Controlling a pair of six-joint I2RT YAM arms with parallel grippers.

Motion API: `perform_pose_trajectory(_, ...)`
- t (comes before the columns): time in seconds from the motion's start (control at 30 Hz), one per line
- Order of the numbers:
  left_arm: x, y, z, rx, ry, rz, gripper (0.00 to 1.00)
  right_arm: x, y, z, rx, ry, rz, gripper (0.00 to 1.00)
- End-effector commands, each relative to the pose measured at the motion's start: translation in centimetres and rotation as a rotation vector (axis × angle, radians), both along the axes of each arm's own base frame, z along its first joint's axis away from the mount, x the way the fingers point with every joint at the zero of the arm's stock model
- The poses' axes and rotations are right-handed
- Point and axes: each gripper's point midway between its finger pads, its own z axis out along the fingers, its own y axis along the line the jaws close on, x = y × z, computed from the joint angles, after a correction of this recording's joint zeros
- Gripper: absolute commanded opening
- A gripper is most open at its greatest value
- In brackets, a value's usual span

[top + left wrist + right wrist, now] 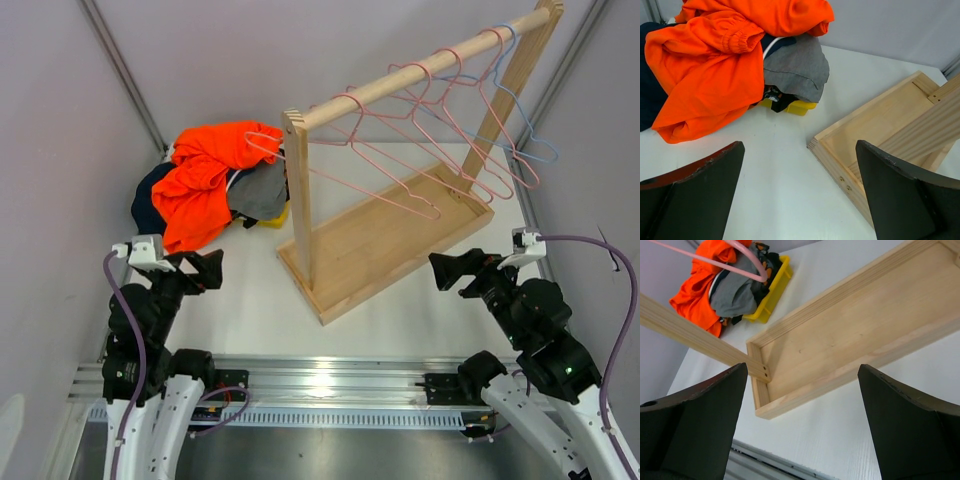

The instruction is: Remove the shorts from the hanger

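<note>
The shorts lie in a heap at the back left, none on a hanger. Bright orange shorts [205, 175] are on top, with navy [148, 205] at the left and grey [260, 192] at the right. The left wrist view shows the orange [715, 70], the grey [797, 70] and a dark patterned bit [775, 95] under the grey. Several bare pink hangers [390, 170] and a blue hanger [525, 130] hang on the rod. My left gripper [212, 268] [800, 145] is open and empty, just short of the heap. My right gripper [445, 268] [802, 367] is open and empty beside the rack's base.
The wooden rack [420, 65] stands diagonally mid-table, its tray base [400, 235] [880, 125] [850, 335] between the arms. A yellow bin [275, 218] [800, 106] [772, 290] sits under the heap. Walls close off the left, the back and the right.
</note>
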Motion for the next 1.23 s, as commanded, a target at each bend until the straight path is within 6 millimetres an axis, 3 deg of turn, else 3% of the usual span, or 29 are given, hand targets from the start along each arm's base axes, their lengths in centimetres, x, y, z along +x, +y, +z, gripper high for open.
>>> perform_pose_trajectory(0.0,0.0,0.5,0.5,0.0,-0.03,0.033,0.99,0.0,-1.7,0.3,-0.007,0.003,-0.084,0.99)
perform_pose_trajectory(0.4,0.2,-1.6,1.1,-0.054,-0.028,-0.068,0.99,-1.2,-3.2,2.3,-0.064,-0.039,-0.1,0.99)
perform_pose_trajectory(0.53,0.6,-3.5,0.4,-0.054,-0.012,-0.174,0.99,-1.0,-3.2,0.9,-0.099,-0.018,-0.101,0.99)
perform_pose_trajectory(0.77,2.1,-3.9,-1.4,-0.036,0.07,-0.193,0.99,-1.2,-3.0,0.6,-0.095,-0.031,-0.083,0.99)
perform_pose_trajectory(1.2,2.2,-4.2,-1.4,-0.007,0.061,-0.228,0.99,-1.5,-2.7,0.9,-0.087,-0.051,-0.059,0.99)
